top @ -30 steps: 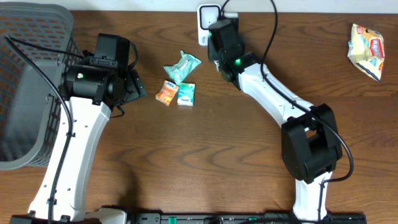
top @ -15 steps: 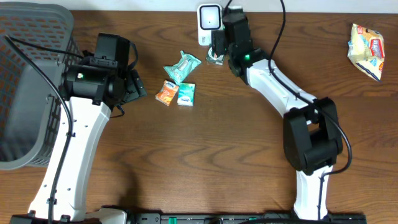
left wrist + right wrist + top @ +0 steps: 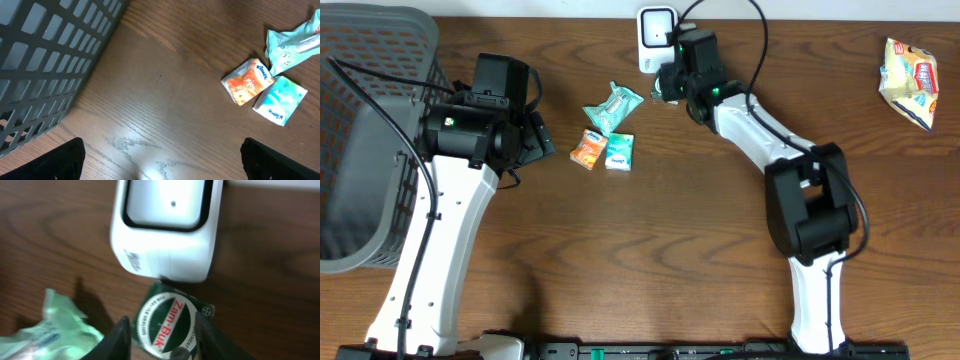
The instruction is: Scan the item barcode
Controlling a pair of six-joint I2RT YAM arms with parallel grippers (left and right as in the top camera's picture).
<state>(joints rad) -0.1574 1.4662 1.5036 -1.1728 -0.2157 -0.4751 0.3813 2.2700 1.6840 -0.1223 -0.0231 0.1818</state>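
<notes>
From overhead, a grey basket (image 3: 360,60) fills the left end of the tabletop (image 3: 650,250), with the left arm just beside it. A mint packet (image 3: 613,105), an orange packet (image 3: 588,150) and a teal packet (image 3: 619,151) lie clustered on the wood, outside the basket. A snack bag (image 3: 908,70) lies well apart in the far right corner. The right pincer (image 3: 666,88) sits just below the white scanner (image 3: 658,27); what is between its fingers is too small to tell here.

The left wrist view shows the left pincer (image 3: 162,162) spread wide open over bare wood. The basket's lattice wall fills the upper left. The orange and teal packets touch each other, and here their Kleenex print can be read.

Only the right wrist view shows the item: a square-cornered green Zam-Buk box (image 3: 167,325), label up, gripped between the right pincer's fingers (image 3: 120,340). It lies right against the scanner's lower edge, with the mint packet at lower left.
</notes>
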